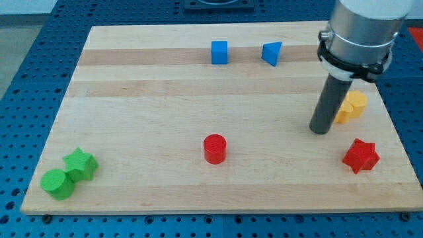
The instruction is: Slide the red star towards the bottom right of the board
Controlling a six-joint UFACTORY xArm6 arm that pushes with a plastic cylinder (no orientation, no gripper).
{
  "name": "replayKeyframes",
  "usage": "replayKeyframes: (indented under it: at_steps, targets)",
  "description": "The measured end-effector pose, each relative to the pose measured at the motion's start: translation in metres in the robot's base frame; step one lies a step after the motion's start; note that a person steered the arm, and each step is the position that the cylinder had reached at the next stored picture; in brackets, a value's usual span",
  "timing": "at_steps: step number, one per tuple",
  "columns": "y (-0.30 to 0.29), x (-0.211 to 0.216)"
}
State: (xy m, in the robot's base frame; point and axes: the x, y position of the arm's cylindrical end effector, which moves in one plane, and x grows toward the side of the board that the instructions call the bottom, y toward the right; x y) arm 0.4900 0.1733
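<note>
A: Item one, red star [360,156]?
B: Low on the board [165,79], near its right edge, apart from everything.
A: Your tip [320,131]?
B: At the star's ten o'clock, not touching; no pincer fitted, so no state to report. Approach step. Push toward four o'clock.
A: Obstacles?
B: None in the path, you'd judge. Yellow block [351,106] just beside the rod; red cylinder [215,148], blue cube [219,52], blue triangle [271,53], green star [81,163] and green cylinder [57,184] well apart.

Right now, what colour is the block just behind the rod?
Yellow, partly hidden by my tip; the one camera view shows it.

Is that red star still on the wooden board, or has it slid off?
On the board. The red star lies wholly on the wood near the board's bottom right corner, my tip apart from it, up-left.
</note>
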Motion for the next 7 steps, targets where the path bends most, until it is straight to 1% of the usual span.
replayKeyframes:
  at_steps: [1, 2, 3, 4, 5, 6, 7]
  targets:
    - [0.038, 0.007]
    - [0.044, 0.009]
    - [0.044, 0.026]
    - [0.044, 0.063]
    - [0.044, 0.063]
    - [-0.004, 0.063]
    - [-0.066, 0.063]
